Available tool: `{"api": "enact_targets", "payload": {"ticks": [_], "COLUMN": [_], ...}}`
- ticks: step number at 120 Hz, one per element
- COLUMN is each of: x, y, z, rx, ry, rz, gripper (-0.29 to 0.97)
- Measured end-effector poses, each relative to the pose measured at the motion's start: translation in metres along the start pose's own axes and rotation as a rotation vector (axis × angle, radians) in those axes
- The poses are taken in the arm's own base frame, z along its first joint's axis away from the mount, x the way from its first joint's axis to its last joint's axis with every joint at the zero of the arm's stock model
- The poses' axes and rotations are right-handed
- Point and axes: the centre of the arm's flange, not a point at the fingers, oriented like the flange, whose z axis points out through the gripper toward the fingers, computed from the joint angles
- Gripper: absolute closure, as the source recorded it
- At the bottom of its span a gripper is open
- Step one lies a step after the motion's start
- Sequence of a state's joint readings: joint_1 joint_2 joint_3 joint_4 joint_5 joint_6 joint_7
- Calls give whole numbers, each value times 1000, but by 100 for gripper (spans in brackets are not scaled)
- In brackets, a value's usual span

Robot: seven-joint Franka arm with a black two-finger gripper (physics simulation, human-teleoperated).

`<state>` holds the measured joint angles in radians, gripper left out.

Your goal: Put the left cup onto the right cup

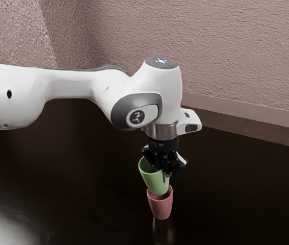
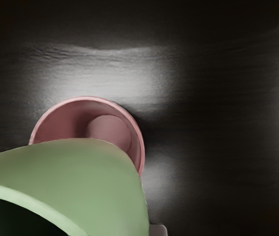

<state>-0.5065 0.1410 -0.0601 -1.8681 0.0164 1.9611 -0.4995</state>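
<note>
The green cup (image 2: pixel 75 187) is hanging closest, just under my hand and tilting, and my gripper (image 1: pixel 165 172) is clenching its rim from both sides. Its base is resting at the mouth of the pink cup (image 2: pixel 60 125), which is standing upright on the dark counter (image 2: pixel 218 98). Farther up, the grey cap (image 1: pixel 137 116) on my arm is bearing a small white mark too small to read. Behind, a rough pinkish wall (image 1: pixel 226 46) is bordering the counter.

Plain simulated room corner, rough pinkish plaster walls (image 1: pixel 236 46), pale baseboard (image 1: pixel 246 108), dark glossy table (image 1: pixel 246 194)
</note>
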Motion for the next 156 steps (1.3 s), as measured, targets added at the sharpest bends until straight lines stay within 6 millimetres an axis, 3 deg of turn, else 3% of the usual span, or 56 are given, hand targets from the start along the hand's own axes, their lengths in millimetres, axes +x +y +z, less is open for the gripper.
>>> {"api": "enact_targets", "payload": {"ticks": [156], "x": [14], "y": [-9], "z": [16], "rx": [15], "ry": [13], "rz": [-34], "gripper": [79]}}
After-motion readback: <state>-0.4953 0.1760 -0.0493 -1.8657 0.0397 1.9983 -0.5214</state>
